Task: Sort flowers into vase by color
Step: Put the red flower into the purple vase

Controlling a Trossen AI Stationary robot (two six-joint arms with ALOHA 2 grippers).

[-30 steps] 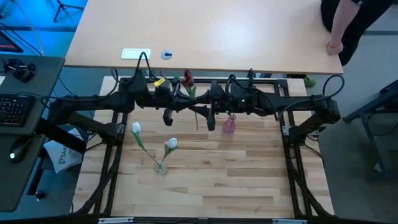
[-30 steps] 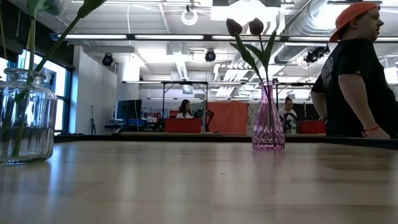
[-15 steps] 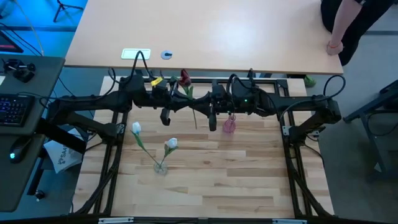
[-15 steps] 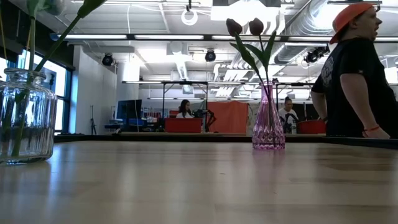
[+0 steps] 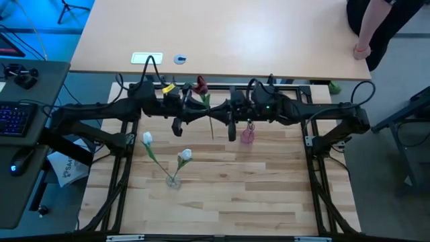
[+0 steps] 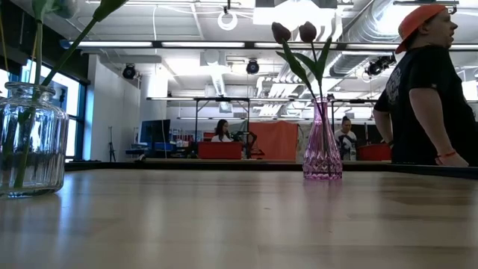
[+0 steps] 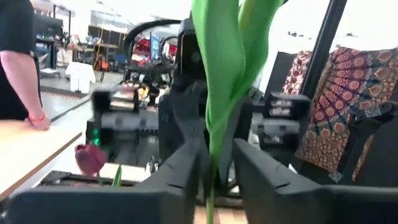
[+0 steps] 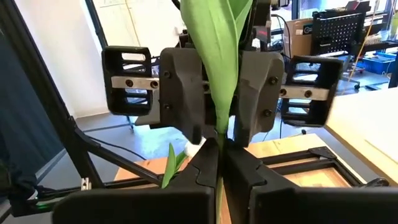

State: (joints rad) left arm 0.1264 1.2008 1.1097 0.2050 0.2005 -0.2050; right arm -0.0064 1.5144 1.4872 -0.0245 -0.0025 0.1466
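A dark red tulip (image 5: 201, 85) hangs in the air over the table's far part, its green stem (image 5: 210, 124) running down toward the table. My left gripper (image 5: 200, 111) (image 7: 219, 171) and right gripper (image 5: 219, 114) (image 8: 219, 163) face each other, the right one shut on it, the left one opening. The pink vase (image 5: 247, 136) (image 6: 323, 149) stands right of them; in the low view two dark red heads (image 6: 295, 31) show above it. A clear jar (image 5: 173, 181) (image 6: 30, 142) holds two white tulips (image 5: 146, 138) (image 5: 185, 155) by their stems. My left gripper is letting go of the tulip's stem (image 7: 211, 198) where a broad green leaf (image 7: 221, 74) rises from it. Its fingers come level from the table's left and lie across the stem. The flower is lifted clear and tilted, head toward the far edge. My right gripper pinches the same stem (image 8: 219, 146) between its two fingers, just below the leaf (image 8: 214, 56). Its fingers come level from the table's right, across the stem and opposite the left gripper.
A large light tabletop (image 5: 222, 33) lies beyond the far edge, with a card (image 5: 146, 58) and a small round thing (image 5: 180, 59) on it. A person (image 6: 426, 90) stands at its right end. Black frame rails (image 5: 316, 175) run along both sides. Bare wood lies toward the near edge.
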